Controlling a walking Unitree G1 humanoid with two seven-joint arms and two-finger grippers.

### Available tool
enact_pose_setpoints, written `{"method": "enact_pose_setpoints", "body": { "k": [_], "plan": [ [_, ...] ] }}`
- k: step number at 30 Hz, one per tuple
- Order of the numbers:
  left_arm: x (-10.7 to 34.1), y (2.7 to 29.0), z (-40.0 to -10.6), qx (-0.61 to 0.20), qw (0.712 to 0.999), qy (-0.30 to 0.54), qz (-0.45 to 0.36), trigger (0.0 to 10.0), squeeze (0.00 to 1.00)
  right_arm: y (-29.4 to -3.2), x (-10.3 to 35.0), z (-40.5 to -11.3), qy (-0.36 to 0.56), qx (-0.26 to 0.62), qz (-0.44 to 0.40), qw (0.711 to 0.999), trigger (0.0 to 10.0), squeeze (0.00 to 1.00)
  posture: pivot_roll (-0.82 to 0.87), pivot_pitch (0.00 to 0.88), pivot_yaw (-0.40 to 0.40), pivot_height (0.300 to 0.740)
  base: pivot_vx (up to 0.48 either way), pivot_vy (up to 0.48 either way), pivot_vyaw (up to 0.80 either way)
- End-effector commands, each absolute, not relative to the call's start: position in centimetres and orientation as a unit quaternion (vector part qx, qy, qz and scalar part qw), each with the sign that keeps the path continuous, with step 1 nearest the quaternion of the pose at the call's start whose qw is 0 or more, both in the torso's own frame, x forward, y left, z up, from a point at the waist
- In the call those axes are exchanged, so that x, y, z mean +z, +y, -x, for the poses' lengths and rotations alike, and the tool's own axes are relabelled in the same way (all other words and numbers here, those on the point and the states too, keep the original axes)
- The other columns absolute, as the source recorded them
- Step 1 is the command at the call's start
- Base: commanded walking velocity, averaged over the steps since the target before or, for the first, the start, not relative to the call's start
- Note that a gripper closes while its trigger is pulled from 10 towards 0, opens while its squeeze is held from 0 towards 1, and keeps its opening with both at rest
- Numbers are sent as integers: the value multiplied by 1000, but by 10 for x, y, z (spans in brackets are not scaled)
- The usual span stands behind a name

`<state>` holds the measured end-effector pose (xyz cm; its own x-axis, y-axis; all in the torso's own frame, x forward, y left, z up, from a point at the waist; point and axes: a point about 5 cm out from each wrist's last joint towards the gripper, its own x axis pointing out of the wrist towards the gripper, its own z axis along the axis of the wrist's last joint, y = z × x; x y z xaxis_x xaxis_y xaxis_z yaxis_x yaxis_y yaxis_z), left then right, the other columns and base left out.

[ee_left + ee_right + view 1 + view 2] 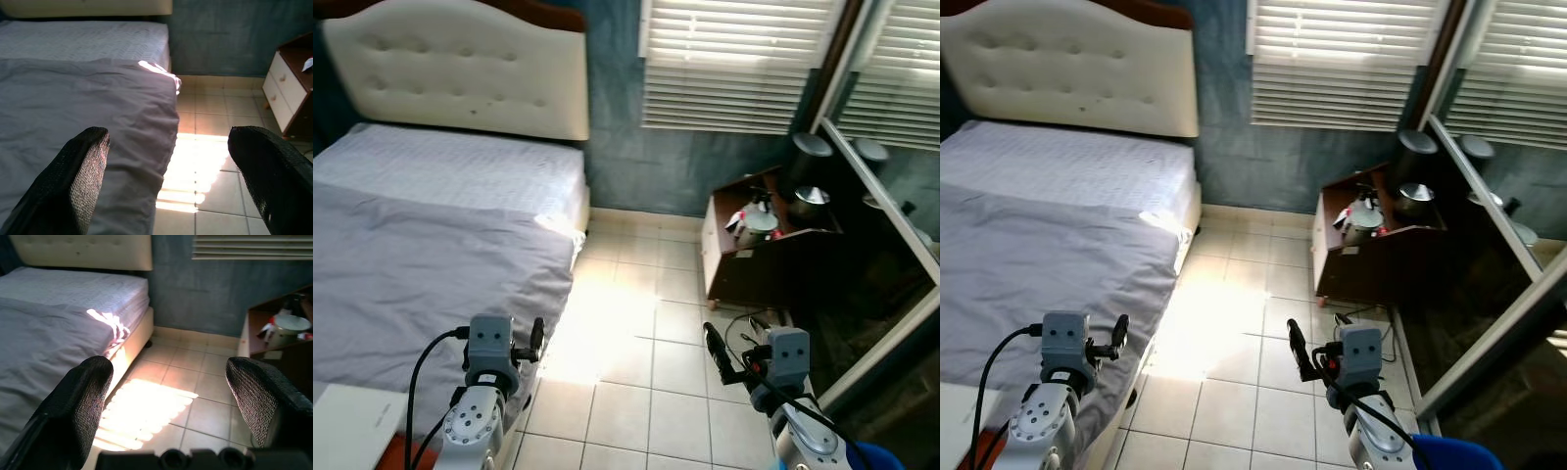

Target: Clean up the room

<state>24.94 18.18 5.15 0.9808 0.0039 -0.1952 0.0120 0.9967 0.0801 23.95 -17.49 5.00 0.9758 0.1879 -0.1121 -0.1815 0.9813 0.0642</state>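
A bed [431, 225] with a grey sheet and a cream tufted headboard [460, 64] takes up the left side. A sunlit crumpled fold of sheet [110, 322] hangs on its right side. My left gripper [166, 161] is raised beside the bed's edge, open, with nothing between its fingers. My right gripper [166, 391] is raised over the tiled floor [636, 382], also open and holding nothing. A brown nightstand [744, 255] with white drawers stands at the right, carrying a white pot [762, 223] and small clutter.
A large mirror [891, 274] leans along the right wall behind the nightstand. A black cylinder stands on the nightstand's far end. A cable [749, 323] lies on the tiles by the nightstand. White blinds [734, 59] cover the window. A white flat thing [352, 421] is at the lower left.
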Motion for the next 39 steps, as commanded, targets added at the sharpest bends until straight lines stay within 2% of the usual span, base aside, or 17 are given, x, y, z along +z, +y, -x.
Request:
{"method": "enact_pose_setpoints", "body": {
  "k": [1, 14, 21, 25, 34, 39],
  "plan": [
    [53, 183, -246, -6, 995, 95, -41, 10000, 0, -179, 53, -239, 52, 85, -25, 995, 10000, 0, 36, 0, -45, 740, 0, 0, 613],
    [58, 180, -244, -11, 995, 89, -38, 10000, 0, -179, 53, -240, 54, 70, -61, 994, 10000, 0, 37, 0, -39, 740, 0, 0, 610],
    [60, 177, -245, -9, 996, 89, -28, 10000, 0, -177, 52, -238, 58, 76, -59, 994, 10000, 0, 35, 0, -35, 740, 0, -425, 605],
    [58, 174, -246, -12, 995, 94, -7, 10000, 0, -176, 50, -238, 61, 78, -59, 993, 10000, 0, 35, 0, -34, 740, 0, 0, 606],
    [57, 175, -246, 0, 995, 101, -11, 10000, 0, -178, 50, -237, 65, 83, -54, 993, 10000, 0, 33, 0, -37, 740, 0, 0, 605],
    [54, 177, -247, -1, 994, 105, -40, 10000, 0, -176, 49, -235, 68, 88, -53, 992, 10000, 0, 30, 0, -35, 740, 0, 0, 606]
  ]
}}
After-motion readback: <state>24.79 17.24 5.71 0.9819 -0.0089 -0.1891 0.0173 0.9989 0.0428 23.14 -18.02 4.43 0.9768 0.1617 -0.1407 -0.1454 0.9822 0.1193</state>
